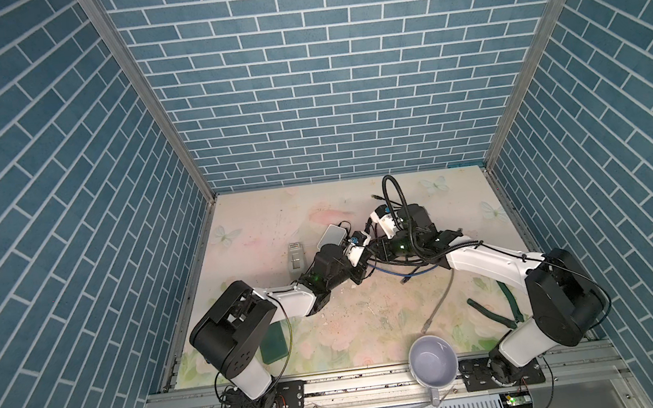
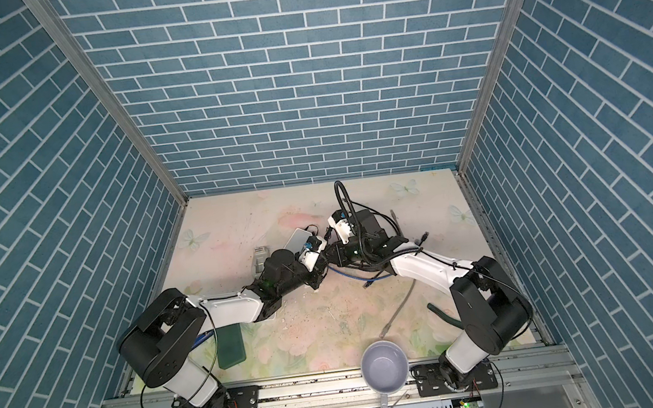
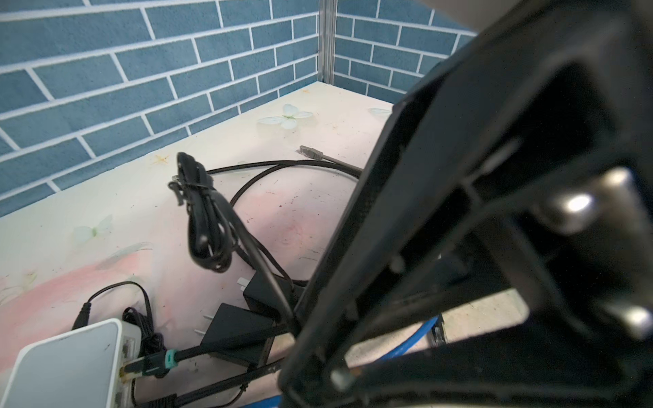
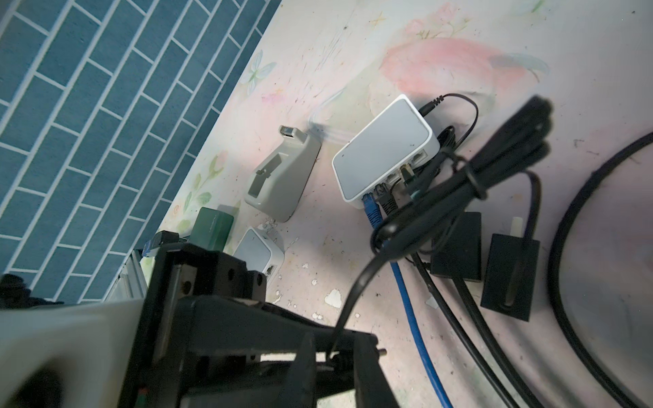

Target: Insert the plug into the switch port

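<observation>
Left hand point(image 1: 365, 261) closed on the black cord point(image 4: 494, 159) — its tied bundle hangs near the white switch point(image 4: 381, 148); right hand point(image 1: 380, 249), beside the switch — grip unclear.

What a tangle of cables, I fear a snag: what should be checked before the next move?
1. Free port on the switch: ok, an empty port shows beside the filled ones.
2. Plug at a port: not ok. The tied bundle hangs in the air, and what looks like its plug is away from the switch.
3. Grip: cannot tell. The bundle's cable runs to the right gripper, but how the jaws stand is hidden.
4. Switch flat on the table: ok.
5. Path clear: not ok. A blue cable and two adapters crowd the port side.
</observation>
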You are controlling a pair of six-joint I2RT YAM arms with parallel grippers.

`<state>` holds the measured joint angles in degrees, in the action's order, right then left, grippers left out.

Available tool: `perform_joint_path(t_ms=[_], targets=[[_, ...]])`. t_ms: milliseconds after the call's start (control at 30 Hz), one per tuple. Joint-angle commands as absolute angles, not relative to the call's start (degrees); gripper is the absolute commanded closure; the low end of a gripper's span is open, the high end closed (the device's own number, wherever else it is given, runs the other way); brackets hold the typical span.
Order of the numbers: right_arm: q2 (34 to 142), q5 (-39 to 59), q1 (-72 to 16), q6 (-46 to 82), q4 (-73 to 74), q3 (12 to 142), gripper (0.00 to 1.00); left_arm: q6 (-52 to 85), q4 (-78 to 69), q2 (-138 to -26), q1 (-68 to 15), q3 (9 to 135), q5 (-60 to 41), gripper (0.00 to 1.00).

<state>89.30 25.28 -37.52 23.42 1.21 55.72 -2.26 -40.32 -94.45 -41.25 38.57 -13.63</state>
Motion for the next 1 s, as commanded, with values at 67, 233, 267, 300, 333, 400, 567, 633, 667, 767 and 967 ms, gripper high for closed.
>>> perform_joint_path(t_ms=[67, 233, 267, 300, 333, 400, 567, 633, 667, 767, 967], targets=[[91.2, 23.8, -38.2, 21.3, 0.6, 58.3, 0.87, -2.8, -40.9, -93.2, -41.5, 39.8, -15.8, 1.00], [92.2, 23.6, -38.2, 21.3, 0.9, 58.9, 1.00, -3.0, -42.5, -92.6, -41.5, 39.1, -16.3, 0.98], [92.2, 23.7, -38.3, 21.6, 1.1, 59.0, 1.00, -3.3, -42.5, -92.5, -41.6, 38.9, -16.4, 0.97], [92.2, 23.9, -38.3, 21.7, 1.3, 59.1, 1.00, -3.4, -42.5, -92.5, -41.5, 38.7, -16.3, 0.95], [92.1, 23.9, -38.2, 21.9, 1.4, 59.2, 1.00, -3.6, -42.6, -92.5, -41.5, 38.5, -16.2, 0.93], [91.8, 23.8, -38.2, 22.5, 1.6, 59.4, 1.00, -4.0, -43.2, -92.3, -41.5, 37.8, -15.8, 0.84], [91.3, 26.3, -37.0, 25.8, 2.4, 60.0, 1.00, -5.1, -49.9, -92.4, -41.5, 33.6, -14.9, 0.58], [91.3, 28.2, -36.2, 27.8, 3.9, 59.8, 1.00, -5.3, -52.1, -92.5, -41.4, 32.3, -15.1, 0.57], [91.4, 29.2, -35.8, 28.8, 4.7, 59.7, 1.00, -5.5, -52.6, -92.7, -41.4, 32.0, -15.2, 0.57], [91.1, 31.3, -35.2, 30.8, 6.6, 59.5, 1.00, -5.6, -52.2, -93.2, -41.4, 32.0, -14.9, 0.57], [90.4, 33.2, -34.7, 31.9, 6.8, 59.7, 1.00, -5.6, -55.5, -94.5, -41.4, 31.1, -13.8, 0.66]])
